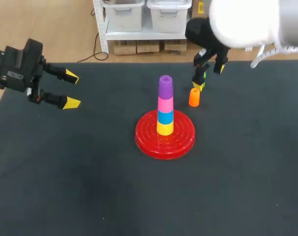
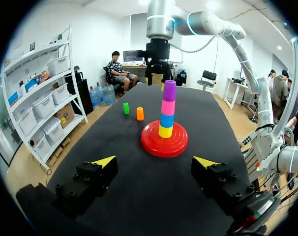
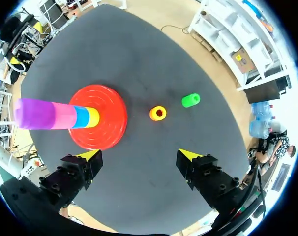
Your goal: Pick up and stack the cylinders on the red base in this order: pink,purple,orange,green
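Right gripper (image 3: 139, 156), fingers apart and empty, above orange cylinder (image 3: 158, 113); left gripper (image 1: 72, 89) likewise

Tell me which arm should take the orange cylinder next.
Right. The right gripper hovers open close to the orange cylinder, while the left gripper sits far off at the table's left side, beyond the red base.

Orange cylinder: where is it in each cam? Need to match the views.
Head view: orange cylinder stands upright just right of the red base.
Left wrist view: orange cylinder is far ahead of the left gripper, beyond the base, beside the green cylinder.
Right wrist view: orange cylinder is ahead of the right gripper, between the base and the green cylinder.
Shared landmark: the red base.
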Robot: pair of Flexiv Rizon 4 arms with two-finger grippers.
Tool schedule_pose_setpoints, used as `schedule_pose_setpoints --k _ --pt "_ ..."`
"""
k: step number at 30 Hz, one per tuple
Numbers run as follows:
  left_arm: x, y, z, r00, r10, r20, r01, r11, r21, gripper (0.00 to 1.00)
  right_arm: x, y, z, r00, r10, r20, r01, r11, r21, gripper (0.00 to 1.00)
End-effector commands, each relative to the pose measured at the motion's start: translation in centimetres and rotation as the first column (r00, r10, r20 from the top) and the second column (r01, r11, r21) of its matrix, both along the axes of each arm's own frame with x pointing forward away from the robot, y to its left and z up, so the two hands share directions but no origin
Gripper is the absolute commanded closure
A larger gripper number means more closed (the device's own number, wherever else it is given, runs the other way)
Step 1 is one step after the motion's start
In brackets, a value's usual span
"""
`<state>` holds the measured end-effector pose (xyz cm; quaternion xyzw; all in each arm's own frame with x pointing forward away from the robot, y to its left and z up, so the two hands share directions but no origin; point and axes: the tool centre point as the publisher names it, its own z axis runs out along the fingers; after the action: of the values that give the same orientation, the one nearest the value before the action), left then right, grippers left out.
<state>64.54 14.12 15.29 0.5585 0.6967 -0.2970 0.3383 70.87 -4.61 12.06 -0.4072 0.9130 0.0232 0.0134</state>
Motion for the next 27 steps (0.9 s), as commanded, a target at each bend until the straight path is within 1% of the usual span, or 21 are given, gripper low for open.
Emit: schedule_pose_setpoints --k 1,19,22,23,27 --pt "-0.1 0.0 -0.1 1.000 0.001 0.004 -0.001 1.000 -0.002 0.00 0.7 0.1 -1.3 1.000 0.001 0.027 -0.001 0.999 0.032 0.00" --pt "-0.1 0.0 -0.1 1.000 0.001 0.004 -0.001 1.000 -0.002 0.00 0.7 0.1 -1.3 1.000 0.001 0.027 -0.001 0.999 0.032 0.00" --pt "-0.1 0.0 -0.1 1.000 0.001 0.004 -0.001 1.000 -0.002 0.00 0.6 -0.1 -2.5 1.000 -0.017 0.001 0.017 1.000 0.008 0.00" --pt "-0.1 0.0 -0.1 1.000 0.001 0.004 -0.001 1.000 -0.002 0.00 0.7 -0.2 -2.9 1.000 -0.022 -0.002 0.022 1.000 0.021 0.00" --pt "-0.1 0.0 -0.1 1.000 0.001 0.004 -0.001 1.000 -0.002 0.00 1.4 0.4 -4.0 1.000 -0.012 -0.014 0.012 1.000 0.013 0.00"
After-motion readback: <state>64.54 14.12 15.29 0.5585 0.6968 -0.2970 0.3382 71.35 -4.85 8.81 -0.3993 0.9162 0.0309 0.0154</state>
